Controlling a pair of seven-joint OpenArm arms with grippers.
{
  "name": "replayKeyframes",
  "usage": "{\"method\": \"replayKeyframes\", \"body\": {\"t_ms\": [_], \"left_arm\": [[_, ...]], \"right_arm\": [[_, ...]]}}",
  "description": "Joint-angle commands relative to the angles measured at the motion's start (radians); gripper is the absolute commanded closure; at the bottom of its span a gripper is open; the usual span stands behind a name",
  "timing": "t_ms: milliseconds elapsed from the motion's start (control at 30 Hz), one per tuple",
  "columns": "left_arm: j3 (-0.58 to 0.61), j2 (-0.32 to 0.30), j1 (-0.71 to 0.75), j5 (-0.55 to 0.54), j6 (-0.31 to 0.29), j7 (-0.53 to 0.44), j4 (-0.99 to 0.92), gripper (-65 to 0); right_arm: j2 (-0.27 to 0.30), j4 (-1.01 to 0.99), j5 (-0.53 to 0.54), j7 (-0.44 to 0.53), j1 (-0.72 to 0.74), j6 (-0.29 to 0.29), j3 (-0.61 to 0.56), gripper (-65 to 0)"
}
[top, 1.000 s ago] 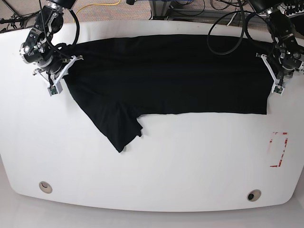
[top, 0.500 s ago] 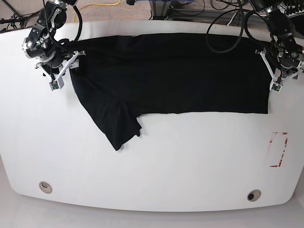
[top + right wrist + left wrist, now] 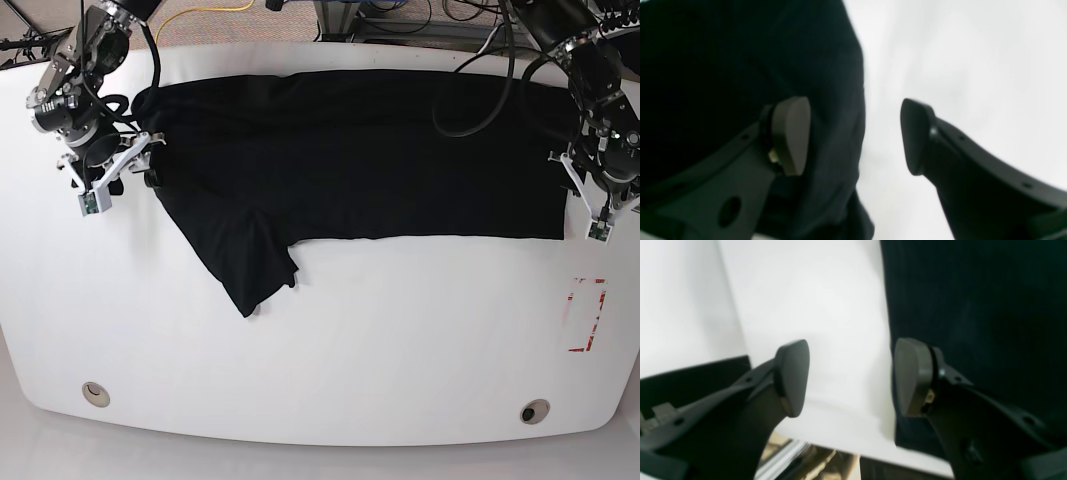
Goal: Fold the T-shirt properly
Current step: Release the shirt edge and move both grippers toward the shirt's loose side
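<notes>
The black T-shirt (image 3: 360,155) is spread along the far half of the white table (image 3: 400,340). Left gripper (image 3: 850,376) and right gripper (image 3: 855,135) are parted at its edges, gripping nothing.

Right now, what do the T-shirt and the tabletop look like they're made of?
T-shirt: soft black knit, likely cotton, matte; it drapes flat with soft wrinkles, and the left wrist view shows faint ribbing. Table: hard, smooth white surface, probably laminate or painted board, with a slight sheen; exact material not clear.
</notes>
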Motion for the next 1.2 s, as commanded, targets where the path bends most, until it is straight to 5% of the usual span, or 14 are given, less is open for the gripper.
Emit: {"method": "replayKeyframes", "body": {"t_ms": [0, 267, 600, 1167], "left_arm": [[-0.004, -0.013, -0.051, 0.002, 0.002, -0.008, 0.011, -38.1], [-0.006, -0.028, -0.164, 0.009, 0.002, -0.025, -0.141, -38.1], [-0.011, -0.055, -0.241, 0.007, 0.002, -0.22, -0.489, -38.1], [-0.035, -0.053, -0.318, 0.004, 0.002, -0.411, -0.84, -37.9]], "right_arm": [[0.014, 0.02, -0.017, 0.008, 0.036, -0.001, 0.001, -40.9], [0.009, 0.004, -0.081, -0.043, 0.124, -0.001, -0.004, -40.9], [0.009, -0.149, -0.092, -0.041, 0.239, -0.001, -0.116, -40.9], [0.014, -0.425, -0.092, 0.105, 0.289, -0.001, -0.15, -40.4]]}}
